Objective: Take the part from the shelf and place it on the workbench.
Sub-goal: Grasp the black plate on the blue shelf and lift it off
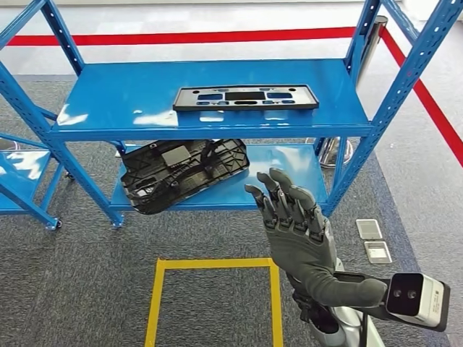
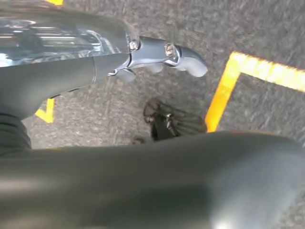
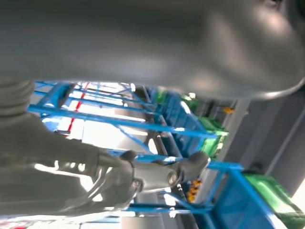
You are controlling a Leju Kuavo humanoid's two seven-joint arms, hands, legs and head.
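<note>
The right hand reaches in with fingers extended, holding nothing. Beyond it stand blue shelf frames and green bins, blurred, with a red line behind them.

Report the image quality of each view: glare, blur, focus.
Head view: sharp, with white glare patches on the blue shelf beside the flat part. Left wrist view: left hand soft, the near cover blurred. Right wrist view: motion-blurred, bright background washed out behind the right hand.
</note>
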